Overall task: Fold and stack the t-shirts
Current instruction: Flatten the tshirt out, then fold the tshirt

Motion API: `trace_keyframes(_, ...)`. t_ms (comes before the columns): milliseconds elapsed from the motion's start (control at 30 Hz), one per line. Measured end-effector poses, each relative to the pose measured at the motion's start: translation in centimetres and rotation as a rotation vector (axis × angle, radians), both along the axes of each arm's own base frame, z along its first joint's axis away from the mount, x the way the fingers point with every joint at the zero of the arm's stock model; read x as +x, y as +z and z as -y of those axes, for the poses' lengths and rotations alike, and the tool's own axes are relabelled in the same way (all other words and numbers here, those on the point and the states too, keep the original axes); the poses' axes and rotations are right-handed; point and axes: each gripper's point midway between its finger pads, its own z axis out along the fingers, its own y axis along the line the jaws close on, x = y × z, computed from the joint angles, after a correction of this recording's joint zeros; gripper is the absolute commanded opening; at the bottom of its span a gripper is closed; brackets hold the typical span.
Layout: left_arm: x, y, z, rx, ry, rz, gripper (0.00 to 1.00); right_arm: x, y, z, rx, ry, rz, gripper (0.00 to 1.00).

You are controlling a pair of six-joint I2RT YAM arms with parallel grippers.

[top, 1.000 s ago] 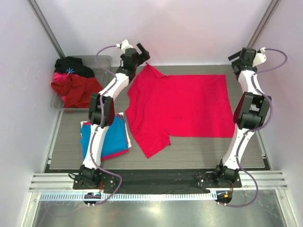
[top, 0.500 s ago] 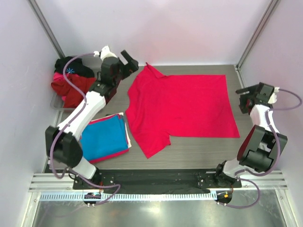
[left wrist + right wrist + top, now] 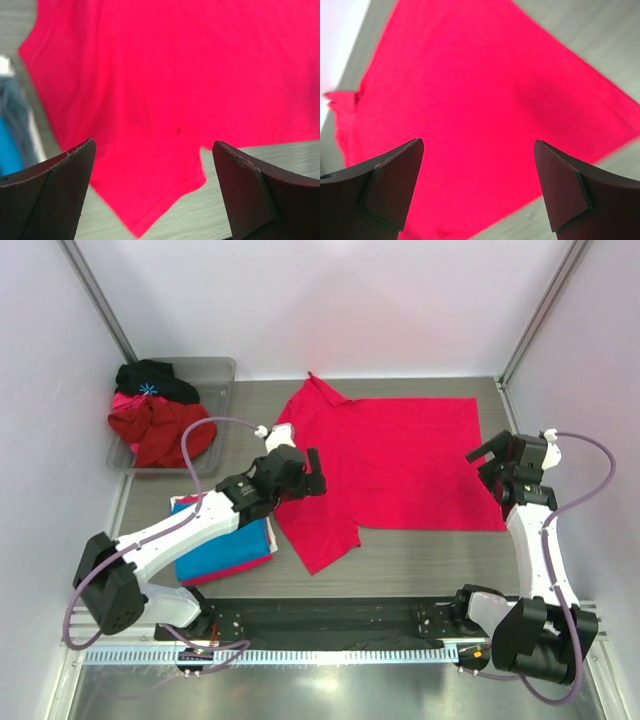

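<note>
the crimson-pink cloth t-shirt [image 3: 400,455] lies flat on the grey bench [image 3: 430,550], hem at 3 o'clock. left jaws gape empty over its 8 o'clock sleeve, right jaws gape empty by the hem — best pinch matching edges low, lift evenly — no bunching.

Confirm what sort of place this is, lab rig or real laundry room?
Most likely a lab test cell: plain white walls with metal frame posts, two arms bolted to a rail at the table's near edge, a clear bin of clothes.
</note>
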Motion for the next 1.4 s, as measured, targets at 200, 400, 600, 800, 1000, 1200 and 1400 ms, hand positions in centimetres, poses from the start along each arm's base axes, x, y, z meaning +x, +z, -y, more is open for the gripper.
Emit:
trace_keyframes(200, -2.6, -1.5, -2.9, -0.018, 0.027, -0.019, 0.95, -3.8, -3.3, 1.5, -0.012, -0.096, -0.117, 0.91)
trace_keyframes(400, -5.1, -1.7, -2.3, -0.065, -0.045, -0.045, 0.92, -6.1, -6.0, 3.8, -0.038, -0.216, -0.252, 0.82)
trace_keyframes(600, -7.8, -2.4, -0.1, -0.071, -0.156, -0.078, 0.91, -7.4, -8.2, 6.3, -0.005, -0.335, -0.336, 0.74)
trace_keyframes(800, -9.5, -4.5, 0.4, -0.061, -0.212, -0.119, 0.91, -8.4, -10.3, 8.1, -0.008, -0.423, -0.423, 0.74)
trace_keyframes(1000, -10.2, -5.3, 1.2, -0.078, -0.256, -0.155, 0.86, -8.7, -12.3, 8.8, -0.017, -0.454, -0.495, 0.69)
trace_keyframes(1200, -10.9, -5.7, 2.0, -0.090, -0.300, -0.187, 0.76, -8.4, -13.5, 8.9, -0.012, -0.453, -0.519, 0.68)
trace_keyframes(1400, -11.5, -5.7, 2.4, -0.100, -0.330, -0.205, 0.77, -8.2, -14.7, 9.3, -0.010, -0.476, -0.538, 0.63)
